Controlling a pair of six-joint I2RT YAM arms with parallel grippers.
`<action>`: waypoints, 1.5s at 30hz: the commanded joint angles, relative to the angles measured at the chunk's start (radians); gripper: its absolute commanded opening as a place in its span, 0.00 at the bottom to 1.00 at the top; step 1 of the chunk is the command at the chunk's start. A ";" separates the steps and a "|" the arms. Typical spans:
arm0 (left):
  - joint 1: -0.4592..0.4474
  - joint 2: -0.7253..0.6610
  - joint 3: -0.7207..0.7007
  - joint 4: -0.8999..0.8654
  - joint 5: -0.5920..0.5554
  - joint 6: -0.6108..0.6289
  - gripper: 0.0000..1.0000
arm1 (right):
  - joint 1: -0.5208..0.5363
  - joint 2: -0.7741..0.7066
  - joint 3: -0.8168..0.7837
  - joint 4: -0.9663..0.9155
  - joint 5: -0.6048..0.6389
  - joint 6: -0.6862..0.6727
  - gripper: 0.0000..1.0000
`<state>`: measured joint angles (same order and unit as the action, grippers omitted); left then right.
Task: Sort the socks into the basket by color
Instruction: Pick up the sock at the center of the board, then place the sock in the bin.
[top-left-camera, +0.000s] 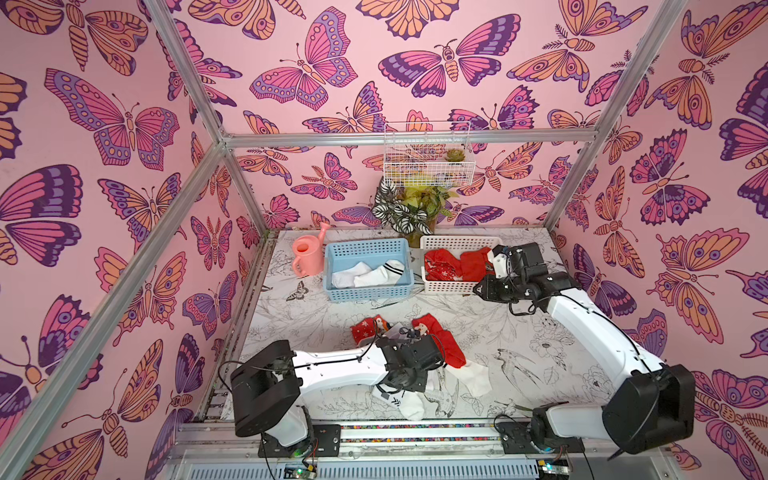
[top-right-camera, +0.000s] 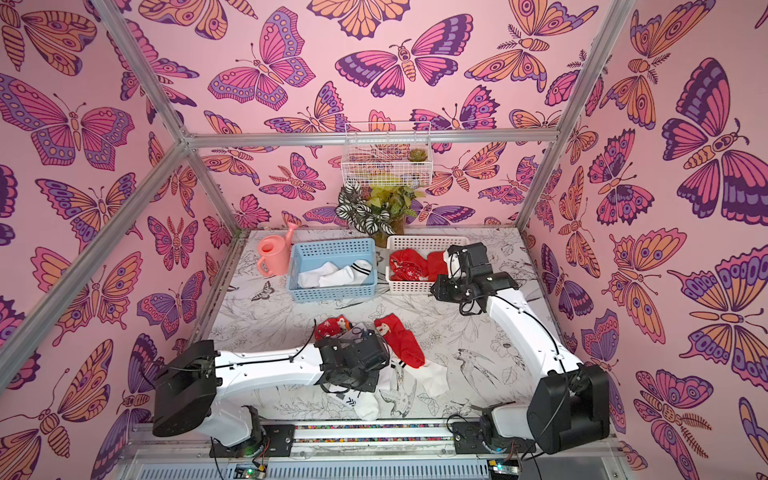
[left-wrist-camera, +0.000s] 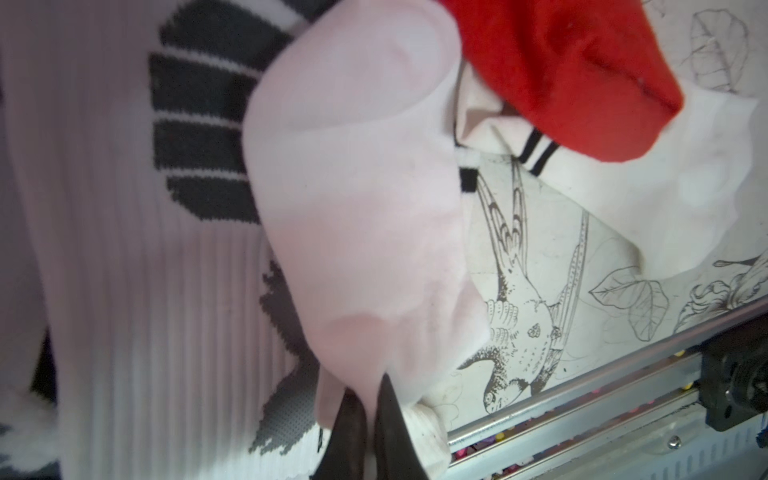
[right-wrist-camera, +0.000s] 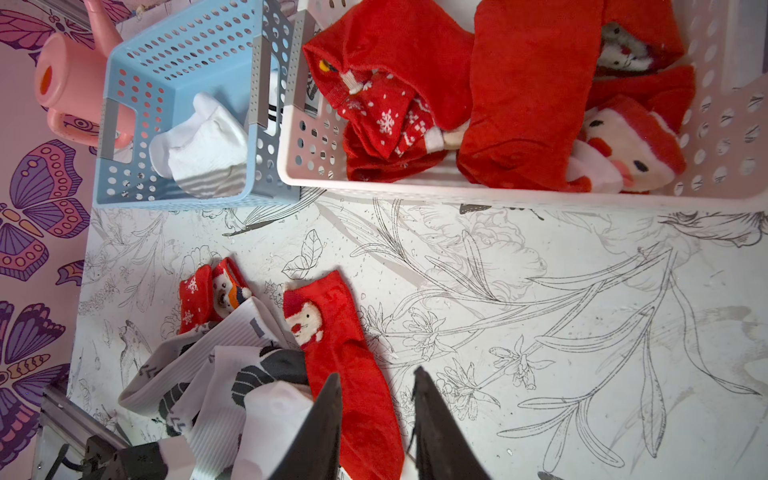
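This white sock (left-wrist-camera: 353, 208) is pinched in my left fingers (left-wrist-camera: 347, 436); my right fingers (right-wrist-camera: 316, 424) gape, empty. Pickup done, I reckon; next, lift toward the mid-frame blue basket (top-left-camera: 365, 249).

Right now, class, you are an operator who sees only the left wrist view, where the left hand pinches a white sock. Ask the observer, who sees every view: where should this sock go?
Observer: Into the blue basket, between the pink watering can and the white basket. Other white socks already lie in it.
Operator: With the white sock in my left hand, is the right hand in my way?
Observer: Probably not. The right hand is open and empty, by the end of the white basket away from the blue one.
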<state>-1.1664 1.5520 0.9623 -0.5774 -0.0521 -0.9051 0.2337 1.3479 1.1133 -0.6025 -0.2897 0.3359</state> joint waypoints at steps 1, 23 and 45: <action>0.000 -0.025 0.042 -0.035 -0.038 0.038 0.05 | 0.007 -0.020 -0.001 -0.007 -0.012 -0.011 0.32; 0.166 -0.108 0.238 -0.146 -0.077 0.221 0.06 | 0.007 -0.019 0.006 -0.013 -0.008 -0.013 0.32; 0.507 -0.081 0.501 -0.150 0.006 0.433 0.05 | 0.007 -0.009 0.004 -0.019 0.002 -0.020 0.32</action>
<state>-0.7036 1.4498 1.4162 -0.7116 -0.0677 -0.5343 0.2337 1.3476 1.1133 -0.6029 -0.2893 0.3344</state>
